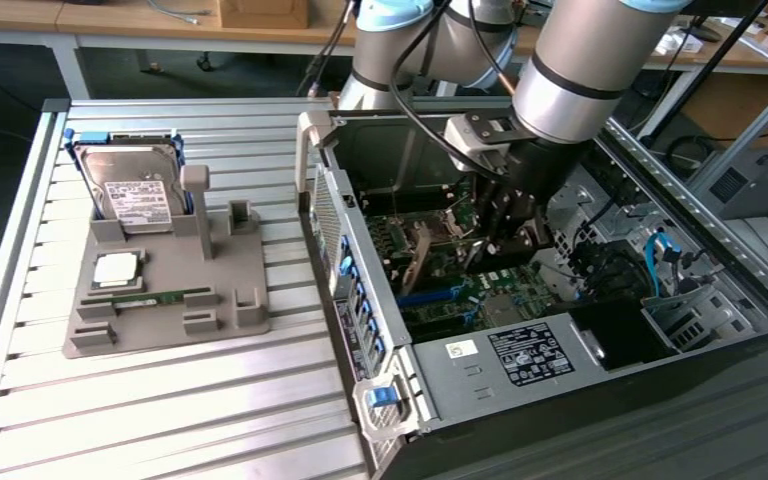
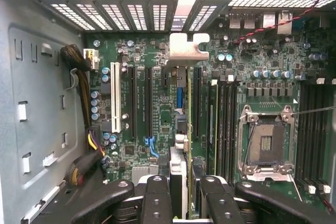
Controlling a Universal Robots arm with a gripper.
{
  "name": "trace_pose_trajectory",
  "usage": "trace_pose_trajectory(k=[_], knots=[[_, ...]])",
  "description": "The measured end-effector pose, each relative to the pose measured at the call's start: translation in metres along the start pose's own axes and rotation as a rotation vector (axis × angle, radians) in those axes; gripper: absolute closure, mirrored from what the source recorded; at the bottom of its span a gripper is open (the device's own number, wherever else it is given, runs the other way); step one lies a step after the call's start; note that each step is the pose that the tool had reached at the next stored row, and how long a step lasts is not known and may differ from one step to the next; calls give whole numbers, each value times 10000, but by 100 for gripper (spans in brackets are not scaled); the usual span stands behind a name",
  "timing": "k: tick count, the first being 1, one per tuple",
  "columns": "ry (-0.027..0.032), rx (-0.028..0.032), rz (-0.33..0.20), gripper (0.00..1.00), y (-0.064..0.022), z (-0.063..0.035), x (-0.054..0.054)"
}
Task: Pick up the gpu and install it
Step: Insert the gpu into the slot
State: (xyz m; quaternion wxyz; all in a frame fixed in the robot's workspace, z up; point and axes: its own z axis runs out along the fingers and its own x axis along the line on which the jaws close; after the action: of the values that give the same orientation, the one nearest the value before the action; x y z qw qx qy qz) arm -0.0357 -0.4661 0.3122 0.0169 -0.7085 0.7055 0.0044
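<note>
Gripper (image 2: 180, 195) down inside the open computer case (image 1: 704, 290), jaws squeezed on the gpu (image 2: 181, 129), card on edge over the green motherboard (image 2: 157, 103)

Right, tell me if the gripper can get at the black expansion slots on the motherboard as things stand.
Probably yes. The gripper, shut on the gpu, hangs inside the open case over the motherboard; nothing lies across the black expansion slots, and the cable bundle sits off to the side.

- Hard drive (image 1: 135, 195) upright in grey fixture (image 1: 157, 300), on slatted table (image 1: 157, 400).
- RAM stick (image 1: 155, 298) flat on fixture.
- Empty CPU socket (image 2: 265, 142) on motherboard (image 2: 157, 108).
</note>
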Motion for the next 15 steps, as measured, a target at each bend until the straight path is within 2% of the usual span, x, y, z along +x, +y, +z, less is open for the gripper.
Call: trace_pose_trajectory(k=[15], knots=[[-3,1,0,73,78,53,-91]])
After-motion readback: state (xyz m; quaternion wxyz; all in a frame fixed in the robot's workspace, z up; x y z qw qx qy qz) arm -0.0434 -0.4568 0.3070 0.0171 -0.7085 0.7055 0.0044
